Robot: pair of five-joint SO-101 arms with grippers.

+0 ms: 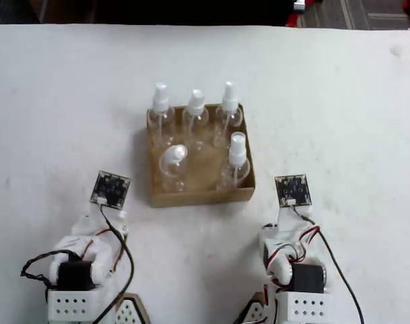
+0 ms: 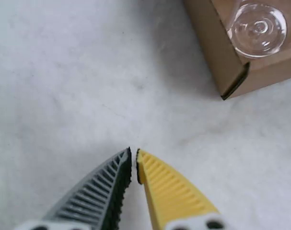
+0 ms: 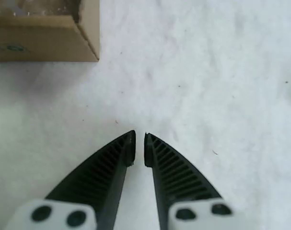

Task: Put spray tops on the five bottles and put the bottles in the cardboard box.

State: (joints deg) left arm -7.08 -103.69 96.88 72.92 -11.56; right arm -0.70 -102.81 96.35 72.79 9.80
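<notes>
The cardboard box (image 1: 201, 196) sits mid-table with five clear bottles in it, each with a white spray top. Three stand along its back wall (image 1: 161, 113) (image 1: 195, 116) (image 1: 229, 112). A fourth bottle (image 1: 236, 160) stands at the front right, and the fifth bottle (image 1: 173, 167) at the front left looks tilted. Both arms are drawn back at the near edge, clear of the box. My left gripper (image 2: 134, 165) is shut and empty over bare table, near a box corner (image 2: 226, 72) and a bottle (image 2: 257, 28). My right gripper (image 3: 139, 148) is shut and empty, short of the box's other front corner (image 3: 49, 45).
White table (image 1: 340, 108) lies open all around the box. The left arm's body (image 1: 80, 270) and the right arm's body (image 1: 296, 277) with their cables sit at the near edge. A dark floor strip runs past the far edge.
</notes>
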